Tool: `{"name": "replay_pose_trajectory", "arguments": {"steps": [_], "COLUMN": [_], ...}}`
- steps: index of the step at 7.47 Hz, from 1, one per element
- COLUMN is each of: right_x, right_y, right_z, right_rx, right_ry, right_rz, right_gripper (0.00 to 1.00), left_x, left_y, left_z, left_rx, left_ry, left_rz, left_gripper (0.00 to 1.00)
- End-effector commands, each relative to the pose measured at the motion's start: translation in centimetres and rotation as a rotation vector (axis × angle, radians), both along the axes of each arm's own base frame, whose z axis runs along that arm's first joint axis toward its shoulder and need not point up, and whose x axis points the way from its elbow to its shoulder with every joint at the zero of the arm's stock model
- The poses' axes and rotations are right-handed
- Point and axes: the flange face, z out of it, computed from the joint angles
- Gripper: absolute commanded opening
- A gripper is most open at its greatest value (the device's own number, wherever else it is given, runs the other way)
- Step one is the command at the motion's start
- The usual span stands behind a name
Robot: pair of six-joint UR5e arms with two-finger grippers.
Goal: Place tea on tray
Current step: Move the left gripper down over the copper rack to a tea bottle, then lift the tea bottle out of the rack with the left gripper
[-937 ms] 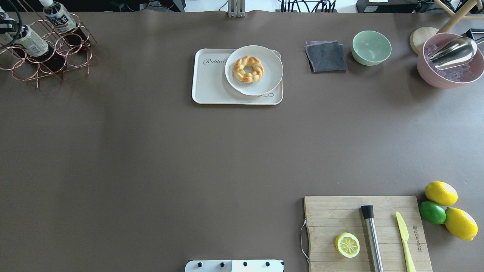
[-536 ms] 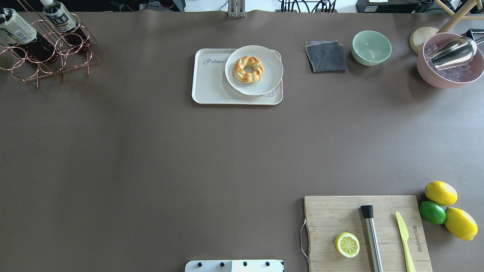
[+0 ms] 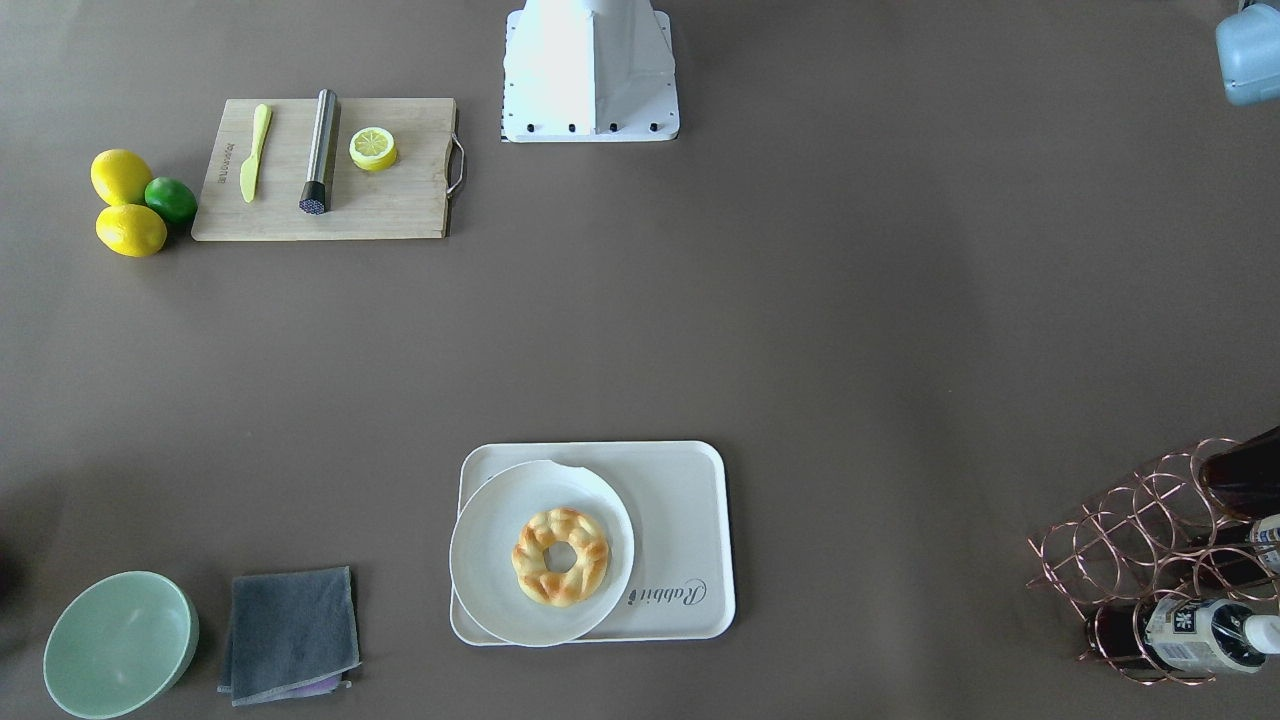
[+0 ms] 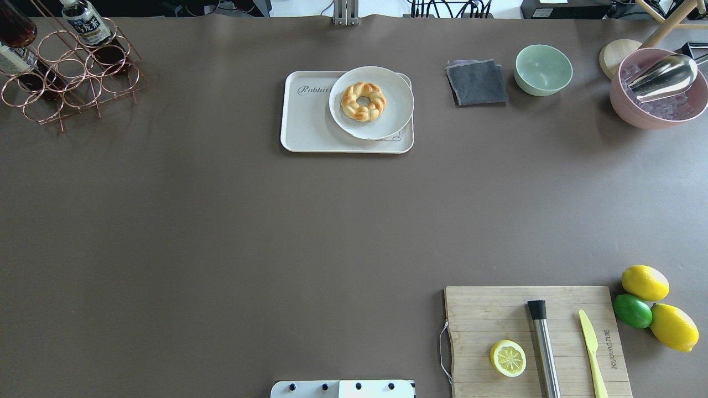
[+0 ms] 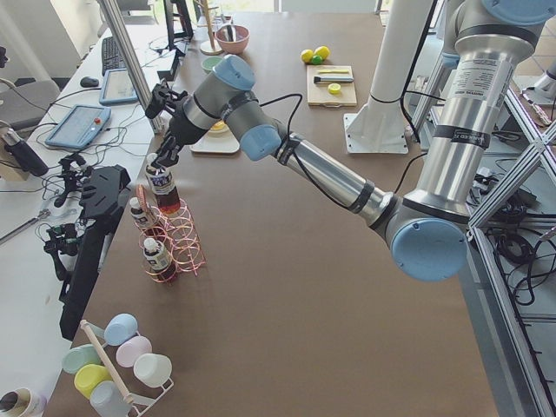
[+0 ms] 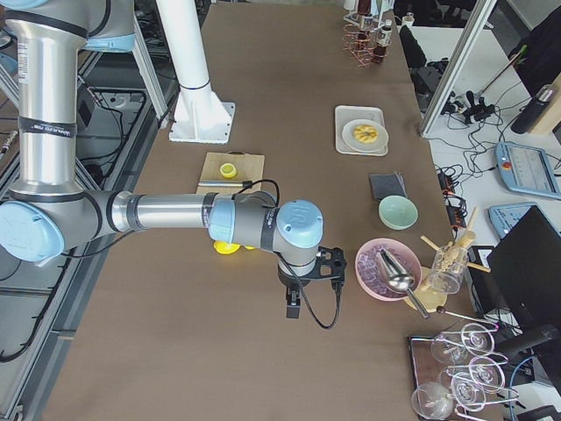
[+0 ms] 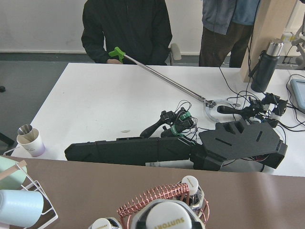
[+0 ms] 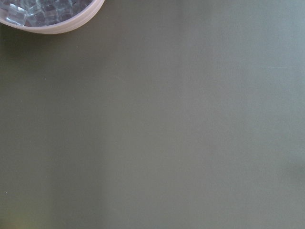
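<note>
Nearest the left-end camera: left gripper (image 5: 158,158) sits on top of the tea (image 5: 163,189). The fingers are out of shot in its wrist view, but they're clamped on the bottle. Left wrist cam only gets the white cap (image 7: 169,218), cut by the bottom edge, "SUNTORY" printed on top. Overhead and front views clip the tea at the frame edge, only the dark lower body (image 4: 14,26) shows. Tea: clear bottle, reddish-brown liquid, white-grey label band, cap up under the gripper, long axis roughly vertical, base just over the top rings of the copper wire rack (image 5: 178,236); contact with the rings unclear. Two more bottles (image 5: 158,259) in the rack. Further along, well apart: tray (image 4: 310,130), with a round plate (image 4: 398,110) carrying a ring donut (image 4: 363,101) on its right half in the overhead view. Far end: right gripper (image 6: 292,309) over the table (image 6: 263,368) beside the pink ice bowl (image 6: 361,274); finger state can't tell.
</note>
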Motion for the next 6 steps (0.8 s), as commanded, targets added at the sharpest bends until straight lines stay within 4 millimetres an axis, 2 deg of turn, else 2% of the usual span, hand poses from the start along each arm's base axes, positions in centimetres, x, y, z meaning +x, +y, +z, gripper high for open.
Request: {"name": "replay_pose_trajectory", "arguments": {"steps": [1, 2, 3, 4, 5, 6], "right_x": [0.0, 0.0, 0.0, 0.0, 0.0, 0.0], "right_y": [0.3, 0.2, 0.2, 0.1, 0.0, -0.1], "right_z": [0.3, 0.2, 0.2, 0.1, 0.1, 0.0], "right_rx": [-0.007, -0.007, -0.008, -0.006, -0.006, -0.004], "right_ry": [-0.001, 0.0, 0.0, 0.001, 0.001, 0.001], "right_rz": [0.003, 0.003, 0.004, 0.005, 0.005, 0.005], "right_gripper": [1.0, 1.0, 1.0, 1.0, 1.0, 1.0], "left_x": [2.8, 6.6, 13.0, 18.5, 23.0, 28.3], "left_y": [-0.2, -0.3, -0.4, 0.3, 1.5, 3.4], "left_z": [-8.4, -10.2, -13.1, -16.8, -19.3, -20.8], "left_rx": [-0.054, -0.068, -0.087, -0.105, -0.124, -0.126], "left_ry": [0.038, 0.075, 0.05, 0.003, 0.026, 0.048], "left_rz": [0.009, 0.01, -0.003, 0.006, 0.02, 0.002], "left_gripper": [0.0, 0.0, 0.0, 0.0, 0.0, 0.0]}}
